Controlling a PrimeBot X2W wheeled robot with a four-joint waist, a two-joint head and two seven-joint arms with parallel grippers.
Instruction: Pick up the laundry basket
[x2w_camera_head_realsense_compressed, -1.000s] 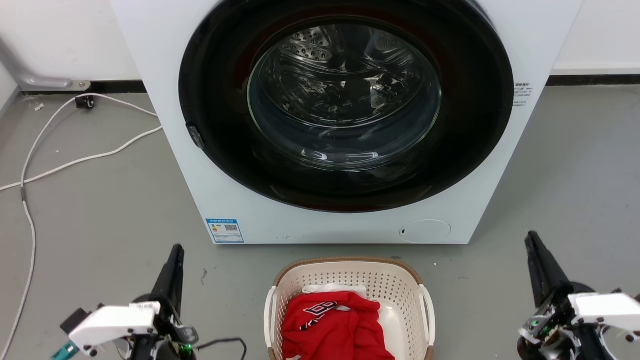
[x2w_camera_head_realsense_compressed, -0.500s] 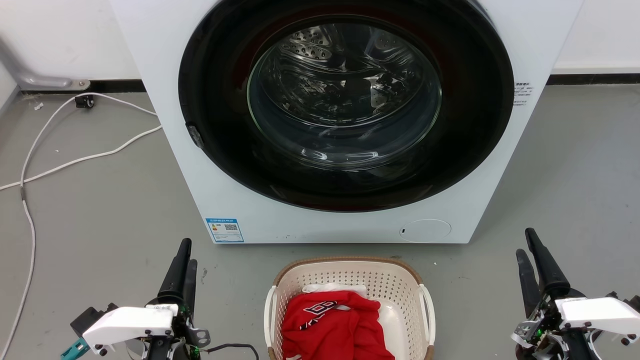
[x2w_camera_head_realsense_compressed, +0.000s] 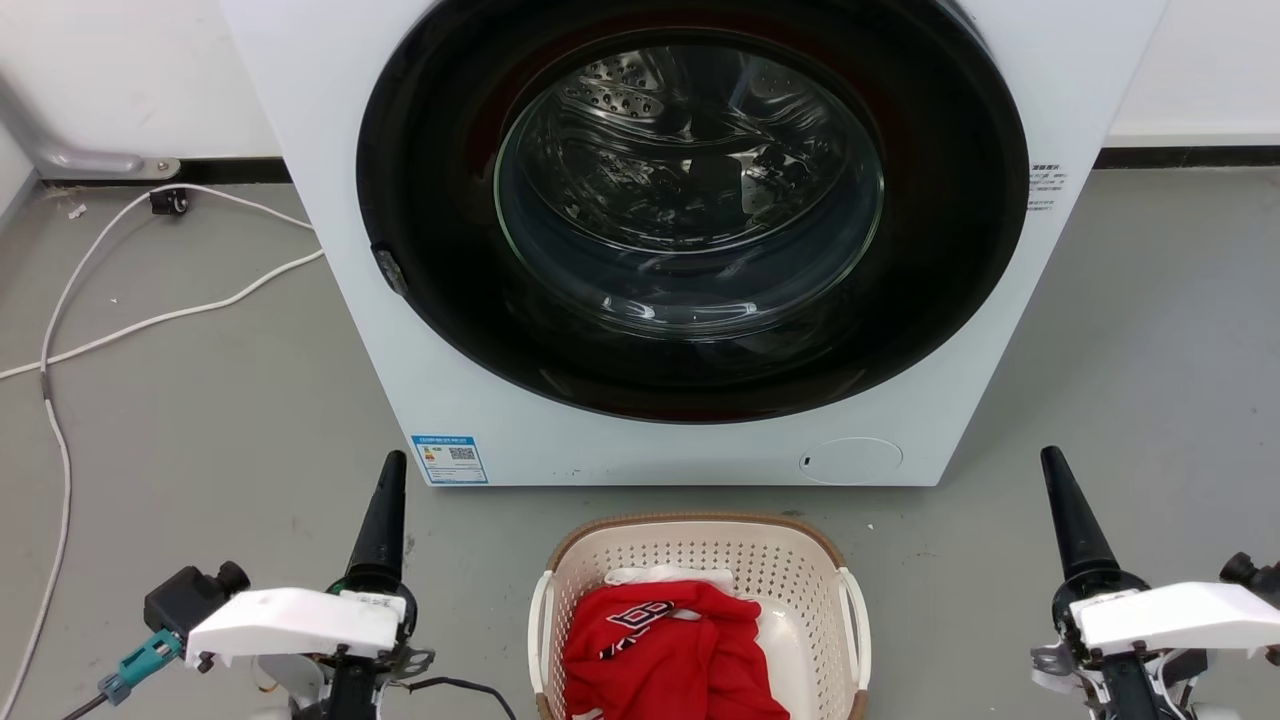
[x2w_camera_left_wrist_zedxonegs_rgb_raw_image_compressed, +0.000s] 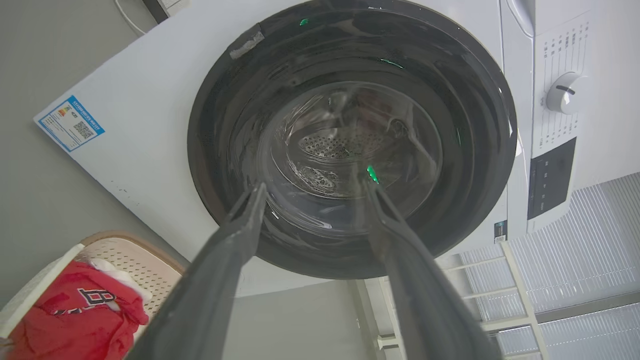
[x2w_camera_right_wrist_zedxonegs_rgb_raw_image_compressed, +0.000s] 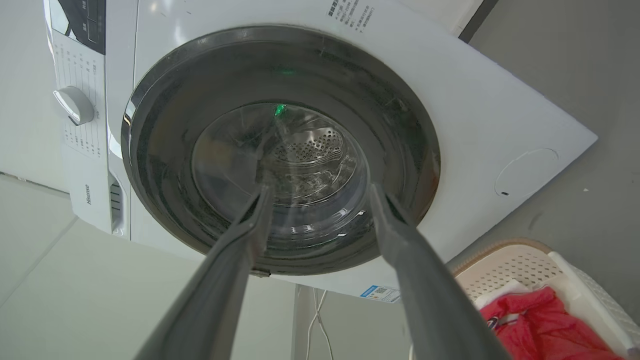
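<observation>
Left tool (x2w_camera_head_realsense_compressed: 392, 475) and right tool (x2w_camera_head_realsense_compressed: 1052, 470): both released, fingers spread, gripping nothing, low at either side. Basket (x2w_camera_head_realsense_compressed: 700, 522) sits on the floor (x2w_camera_head_realsense_compressed: 1130, 330) between them, apart from both. It holds a red garment (x2w_camera_head_realsense_compressed: 670, 650) over white cloth (x2w_camera_head_realsense_compressed: 660, 577). Just behind it is the washer (x2w_camera_head_realsense_compressed: 330, 200), with its glass door (x2w_camera_head_realsense_compressed: 690, 190) facing the robot. A white cable (x2w_camera_head_realsense_compressed: 150, 320) lies on the floor left of the washer.

Our left gripper (x2w_camera_head_realsense_compressed: 392, 470) and right gripper (x2w_camera_head_realsense_compressed: 1054, 470) carry long, tapering charcoal fingers (x2w_camera_left_wrist_zedxonegs_rgb_raw_image_compressed: 220, 260). We see a white angular housing (x2w_camera_head_realsense_compressed: 295, 622) with small dark screws (x2w_camera_head_realsense_compressed: 204, 661) at each wrist. A teal connector (x2w_camera_head_realsense_compressed: 140, 665) and a black cable (x2w_camera_head_realsense_compressed: 465, 688) hang by the left one.
</observation>
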